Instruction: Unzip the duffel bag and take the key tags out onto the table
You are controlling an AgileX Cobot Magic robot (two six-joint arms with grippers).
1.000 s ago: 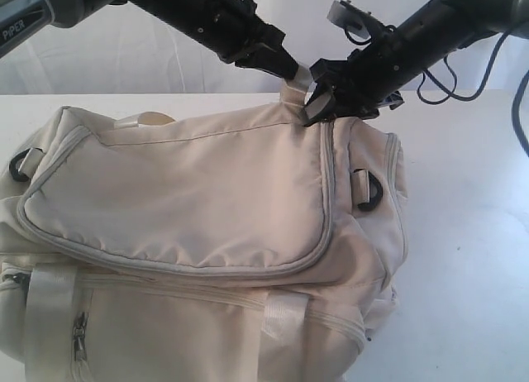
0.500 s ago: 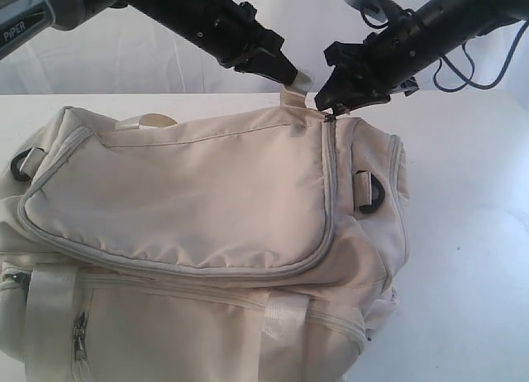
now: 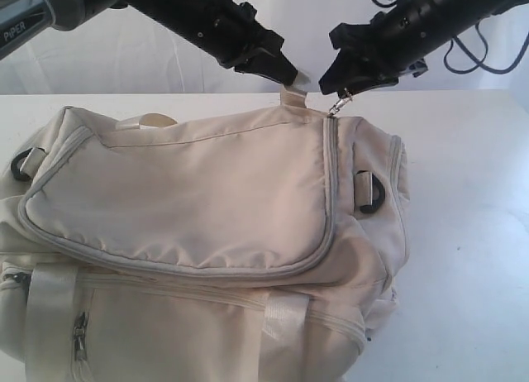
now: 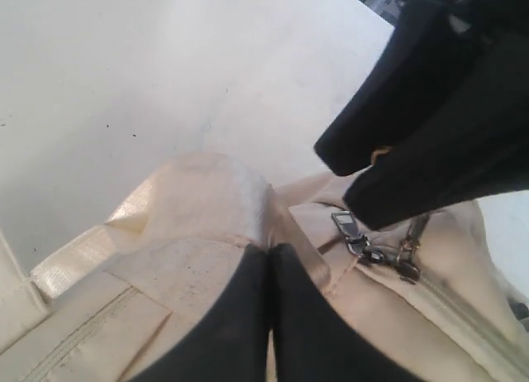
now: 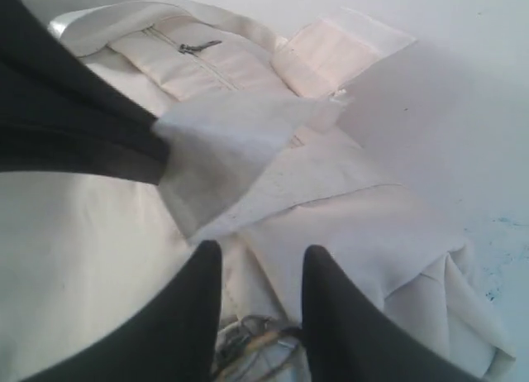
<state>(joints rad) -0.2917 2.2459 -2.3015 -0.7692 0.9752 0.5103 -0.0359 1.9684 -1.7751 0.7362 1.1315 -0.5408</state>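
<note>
My right claw (image 3: pixel 339 91) is rising off the cream-white fabric duffel bag (image 3: pixel 190 183) (still zipped, on the white counter (image 3: pixel 463 233)), open over its small metal zipper pull (image 3: pixel 335 109), so unzipping can't begin yet. My left claw (image 3: pixel 299 78), pressed together, is gripping the shiny webbing tab (image 3: pixel 291 97).

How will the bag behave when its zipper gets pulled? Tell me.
Probably floppy: the bag creases and sags. Its cloth may bunch or lift at the zipper pull, so the left gripper pinching the tab likely helps.
</note>
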